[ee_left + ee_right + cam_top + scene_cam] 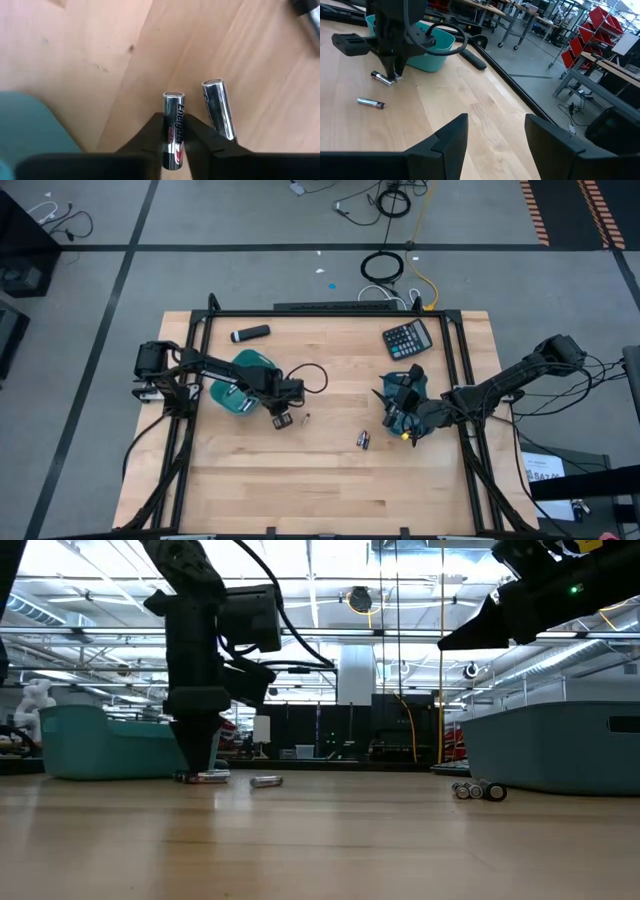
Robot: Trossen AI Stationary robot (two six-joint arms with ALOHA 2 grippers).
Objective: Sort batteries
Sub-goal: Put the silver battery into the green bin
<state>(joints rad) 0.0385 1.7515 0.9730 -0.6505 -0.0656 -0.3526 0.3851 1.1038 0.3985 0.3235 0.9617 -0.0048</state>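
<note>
My left gripper [281, 418] points down beside the left teal tray [240, 380] and is shut on a silvery-grey battery [173, 112]. A second silvery battery [219, 112] lies on the table right next to it. A third battery [306, 419] lies a little to the right, and a small group of batteries [364, 440] lies nearer the table's middle. My right gripper [496, 145] hovers open with nothing in it, above the table by the right teal tray [403, 392]. My left gripper pinches the battery's two long sides [172, 131] between its two fingers, back from the end that shows. The fingers come from above, pointing down, and lie across the battery. The battery lies level at table height [205, 777].
A black calculator [408, 338] and a black marker-like cylinder [250, 333] lie near the far edge. A dark cable [312, 375] loops from the left arm. Bare wood stretches across the table's near half [320, 490].
</note>
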